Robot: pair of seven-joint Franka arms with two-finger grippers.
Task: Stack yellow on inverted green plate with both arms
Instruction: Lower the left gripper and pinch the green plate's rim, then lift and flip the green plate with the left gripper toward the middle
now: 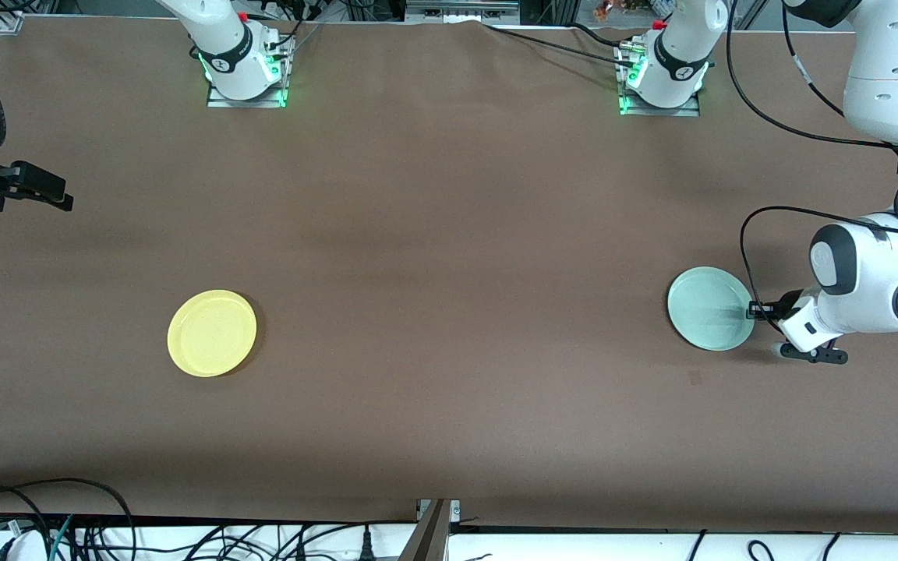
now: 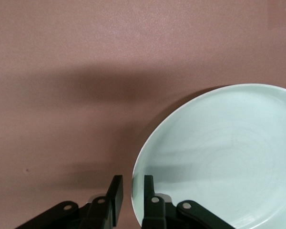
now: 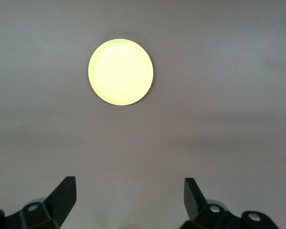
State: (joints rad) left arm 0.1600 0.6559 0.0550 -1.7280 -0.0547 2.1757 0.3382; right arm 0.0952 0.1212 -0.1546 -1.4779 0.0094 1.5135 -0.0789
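Note:
The pale mint-green plate (image 1: 710,308) lies on the brown table toward the left arm's end, its hollow side up; it also shows in the left wrist view (image 2: 229,157). My left gripper (image 1: 757,311) is low at the plate's edge. Its jaws are a narrow gap apart and straddle the rim (image 2: 132,193), one finger over the plate and one outside it, with table showing in the gap. The yellow plate (image 1: 212,333) lies upright toward the right arm's end. My right gripper (image 1: 59,199) hangs open and empty above the table's end, and its wrist view shows the yellow plate (image 3: 120,72) well ahead.
The two arm bases (image 1: 245,66) (image 1: 661,74) stand along the table's edge farthest from the front camera. Cables (image 1: 44,522) run along the nearest edge. A black cable (image 1: 745,249) loops off the left arm above the green plate.

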